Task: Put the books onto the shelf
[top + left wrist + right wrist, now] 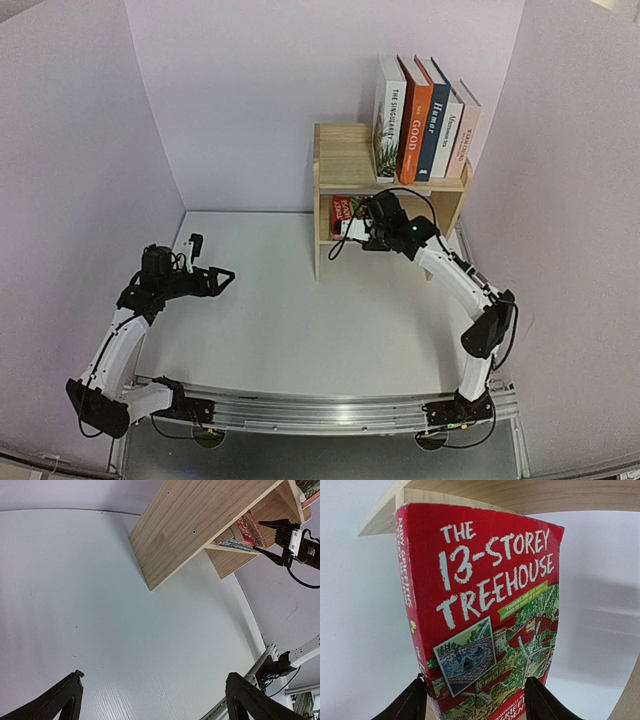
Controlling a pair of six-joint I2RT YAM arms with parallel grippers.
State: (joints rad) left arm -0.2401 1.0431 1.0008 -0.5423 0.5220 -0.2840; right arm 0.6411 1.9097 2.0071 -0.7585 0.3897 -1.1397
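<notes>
**Right gripper (475,692) at the lower tier.** 2 dark fingers (412,702) stand part-open, 1 at each lower side edge of the red book (485,605). The left one is by the spine and the right one by the fore-edge. Whether they clamp the book or merely flank it cannot be told.

The book is on its side between the fingers, cover toward the wrist camera, its top by the shelf's left side panel. It is a paperback with white block lettering, "THE 13-STOREY TREEHOUSE", over a green-and-red cartoon drawing.

Judged from its look, the book is light, with a glossy and probably slick cover that bends easily. The spine is its stiffest part, so a hold low and near the spine should bow it least.

Beyond the fingers in the same tier is a flat stack (234,544) of paperbacks. Above them a top row (430,115) of 5 books stands upright — white with a leaf, orange, navy and 2 pale.

**Left gripper (155,700).** Its fingers are spread fully and hold nothing — it hangs over the table (125,630), well apart from the shelf.
</notes>
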